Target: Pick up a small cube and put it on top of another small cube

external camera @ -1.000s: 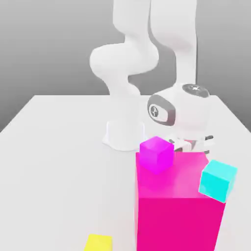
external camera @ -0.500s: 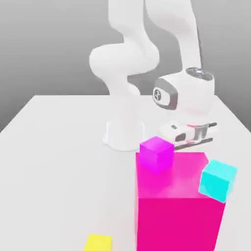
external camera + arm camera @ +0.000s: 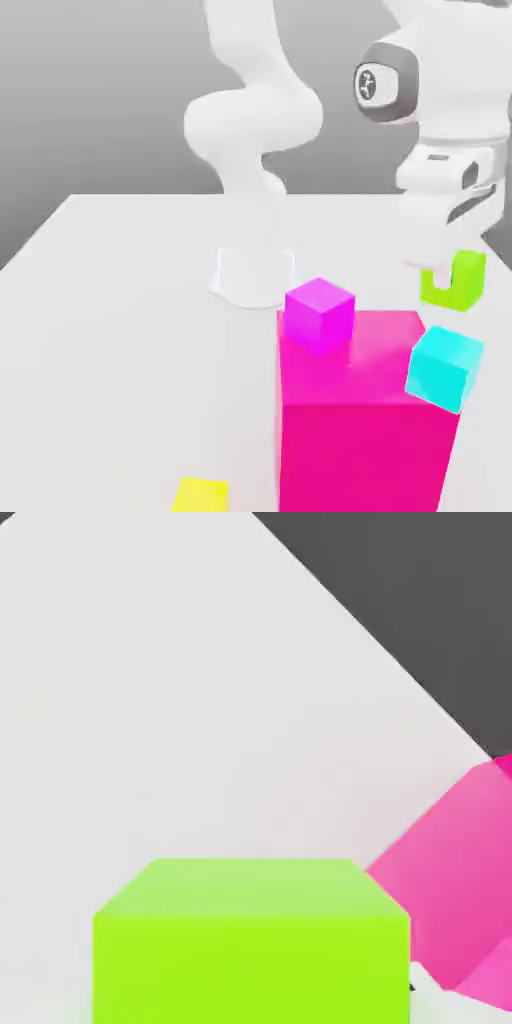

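Fingers closed on the lime cube, approx. 1-2 o'clock of the block in the ext. view; cube looks held up off the surface, one finger across its near side. Hand hangs above it, fingers pointing down. Block is big, deep pink, w/ a flat top. Magenta cube is at 10 o'clock on that top, one corner facing the cam. Cyan cube is at 3 o'clock of the top, overlapping its near corner in view, tilted-looking; can't tell if it touches the block. It's also approx. 6 o'clock from the lime cube, w/ a gap btwn them in view. Yellow cube is at 8 o'clock of the block, well apart from it, partly cut off by the pic's edge. Arm base stands at 11 o'clock of the block, white on white. Surface is plain, pale, w/ a straight far edge; room bkgd behind is grey, darker low down. Hand view: lime cube up close, pale surface beyond, pink block partly in view, dark grey past the surface's edge.
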You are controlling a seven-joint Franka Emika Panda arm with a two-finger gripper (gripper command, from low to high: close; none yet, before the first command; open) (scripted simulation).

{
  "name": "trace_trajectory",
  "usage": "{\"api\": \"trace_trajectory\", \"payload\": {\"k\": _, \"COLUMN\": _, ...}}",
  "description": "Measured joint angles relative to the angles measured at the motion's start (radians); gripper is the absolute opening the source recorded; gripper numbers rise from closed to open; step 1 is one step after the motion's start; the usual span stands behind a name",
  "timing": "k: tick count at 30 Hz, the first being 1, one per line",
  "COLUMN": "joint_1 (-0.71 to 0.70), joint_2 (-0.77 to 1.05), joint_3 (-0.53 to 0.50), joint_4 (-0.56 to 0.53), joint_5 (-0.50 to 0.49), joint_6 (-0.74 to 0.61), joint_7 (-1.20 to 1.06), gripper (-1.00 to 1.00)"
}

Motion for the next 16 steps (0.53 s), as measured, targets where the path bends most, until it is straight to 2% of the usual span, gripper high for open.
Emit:
{"api": "trace_trajectory", "payload": {"k": 8, "joint_1": -0.151, "joint_2": -0.040, "joint_3": -0.133, "joint_4": 0.185, "joint_5": -0.071, "joint_6": -0.325, "joint_7": -0.084, "gripper": -1.00}}
{"api": "trace_trajectory", "payload": {"k": 12, "joint_1": -0.172, "joint_2": 0.020, "joint_3": -0.153, "joint_4": 0.110, "joint_5": -0.077, "joint_6": -0.208, "joint_7": -0.082, "gripper": -1.00}}
{"api": "trace_trajectory", "payload": {"k": 13, "joint_1": -0.174, "joint_2": 0.029, "joint_3": -0.154, "joint_4": 0.097, "joint_5": -0.077, "joint_6": -0.187, "joint_7": -0.082, "gripper": 1.00}}
{"api": "trace_trajectory", "payload": {"k": 16, "joint_1": -0.174, "joint_2": 0.029, "joint_3": -0.154, "joint_4": 0.097, "joint_5": -0.077, "joint_6": -0.187, "joint_7": -0.082, "gripper": 1.00}}
